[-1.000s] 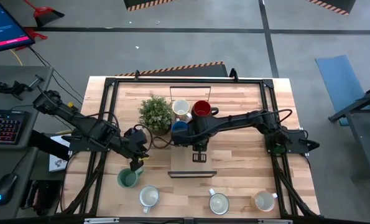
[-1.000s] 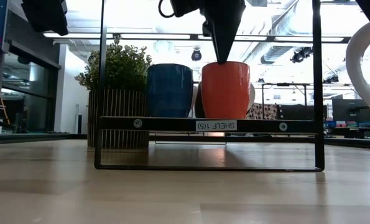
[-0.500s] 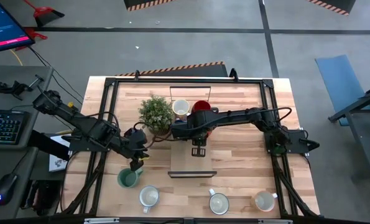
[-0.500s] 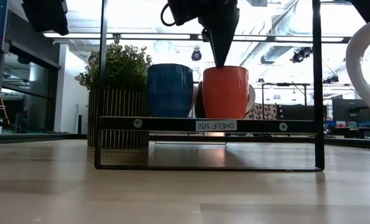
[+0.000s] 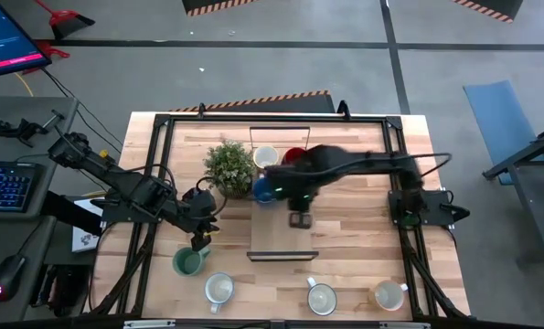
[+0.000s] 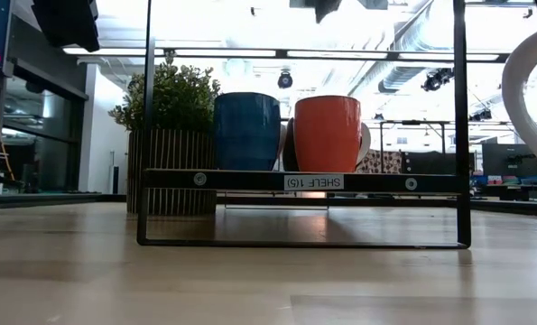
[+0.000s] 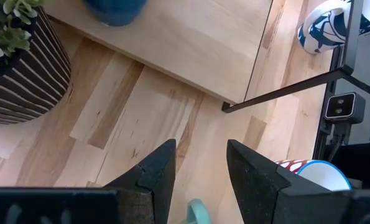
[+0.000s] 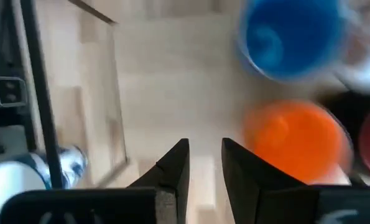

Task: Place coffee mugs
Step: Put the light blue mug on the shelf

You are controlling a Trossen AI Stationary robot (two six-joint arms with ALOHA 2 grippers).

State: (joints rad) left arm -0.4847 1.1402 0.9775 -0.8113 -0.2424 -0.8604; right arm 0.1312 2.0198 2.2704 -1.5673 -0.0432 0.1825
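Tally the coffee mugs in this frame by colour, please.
white mugs: 4
red mug: 1
blue mug: 1
orange mug: 1
teal green mug: 1
Total: 8

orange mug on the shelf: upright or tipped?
Upright. In the low view the orange mug stands straight-sided on the shelf beside the blue mug, with no gripper touching it.

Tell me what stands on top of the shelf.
On the shelf stand the blue mug and the orange mug, side by side. A white mug and dark red mug sit behind; the right arm partly covers them.
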